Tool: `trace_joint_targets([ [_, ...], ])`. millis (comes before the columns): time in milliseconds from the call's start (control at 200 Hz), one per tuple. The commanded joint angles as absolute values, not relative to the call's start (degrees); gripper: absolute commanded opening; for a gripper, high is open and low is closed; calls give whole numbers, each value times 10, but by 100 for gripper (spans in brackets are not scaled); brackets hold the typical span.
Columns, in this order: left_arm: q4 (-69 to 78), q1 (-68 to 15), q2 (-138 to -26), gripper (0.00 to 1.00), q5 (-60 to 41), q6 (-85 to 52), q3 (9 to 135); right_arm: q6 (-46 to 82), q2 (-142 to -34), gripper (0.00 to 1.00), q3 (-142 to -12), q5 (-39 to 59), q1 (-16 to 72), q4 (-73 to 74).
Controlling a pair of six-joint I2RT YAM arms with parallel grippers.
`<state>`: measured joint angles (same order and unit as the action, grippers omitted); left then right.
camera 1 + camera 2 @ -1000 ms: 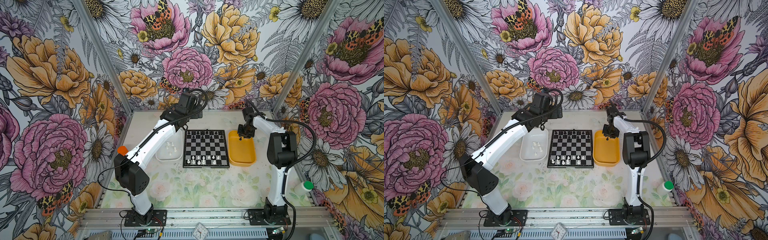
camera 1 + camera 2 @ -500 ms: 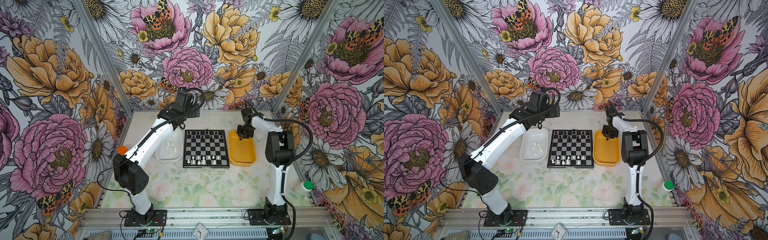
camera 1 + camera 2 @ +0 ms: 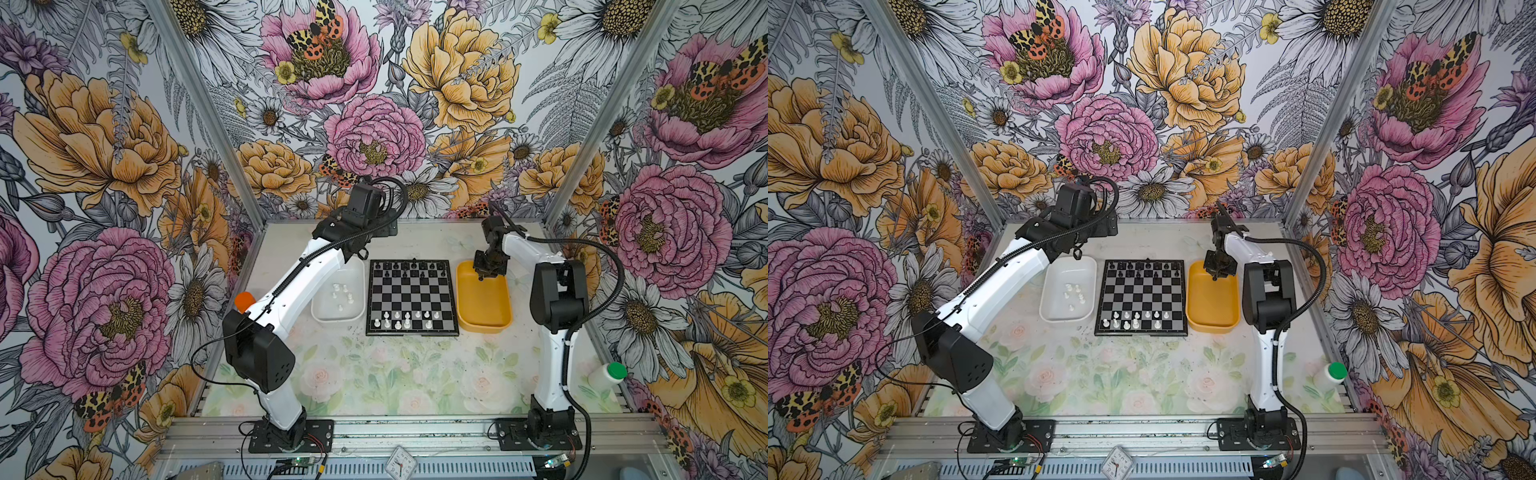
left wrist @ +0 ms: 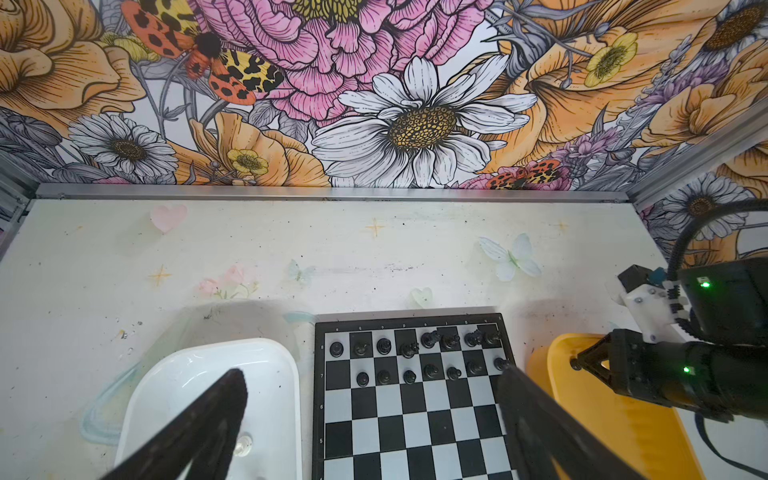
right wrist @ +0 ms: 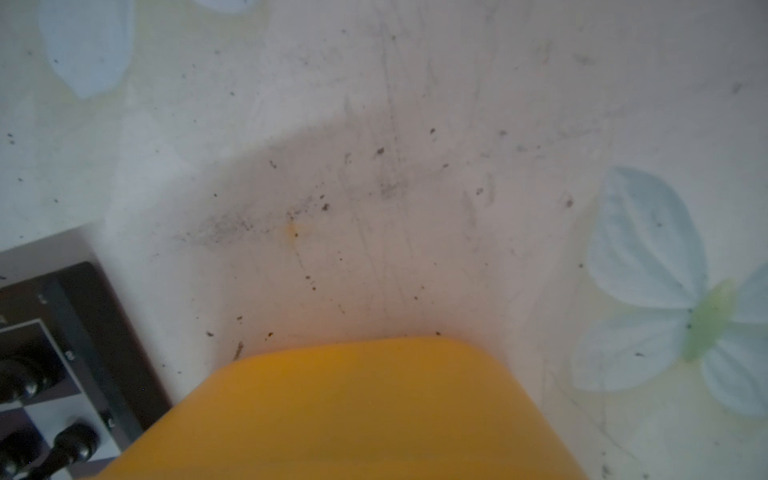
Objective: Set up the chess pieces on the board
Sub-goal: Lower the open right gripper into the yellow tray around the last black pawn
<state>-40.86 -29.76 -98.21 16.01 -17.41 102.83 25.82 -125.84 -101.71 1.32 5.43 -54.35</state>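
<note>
Board point(image 3: 411, 291) sits mid-surface nr the far edge, with white tray point(image 3: 328, 308) and yellow tray point(image 3: 484, 307) flanking it, prob so each arm feeds one colour. Black pieces point(image 3: 409, 266) nearly fill the far rows, white pieces point(image 3: 405, 322) only partly fill the near ones. Loose white pieces point(image 3: 341, 293) wait in the white tray. Left hand point(image 4: 370, 370) is spread wide above its far end. Right hand point(image 3: 488, 272) dips into the yellow tray, can't tell its grip.

Big printed blooms all round: floral wallpaper point(image 3: 374, 137) covers the back and both side walls, with pink peonies, orange flowers, daisies and spotted moths. Aluminium posts point(image 3: 205, 108) run up the corners. Below lies a pale tabletop point(image 3: 395, 374) with faded roses and a printed butterfly point(image 4: 511, 257), scuffed and speckled. The light is soft and even, the shadows mild.
</note>
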Motion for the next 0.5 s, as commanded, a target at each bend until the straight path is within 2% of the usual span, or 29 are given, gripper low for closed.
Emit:
trace_joint_targets([
  [0, -402, -292, -959, 96, 160, -168, 1022, 254, -1279, 20, -1036, 5, 58, -539],
  [495, -401, -292, -954, 96, 166, -169, 1020, 250, -1281, 15, -1036, 4, 59, -541],
])
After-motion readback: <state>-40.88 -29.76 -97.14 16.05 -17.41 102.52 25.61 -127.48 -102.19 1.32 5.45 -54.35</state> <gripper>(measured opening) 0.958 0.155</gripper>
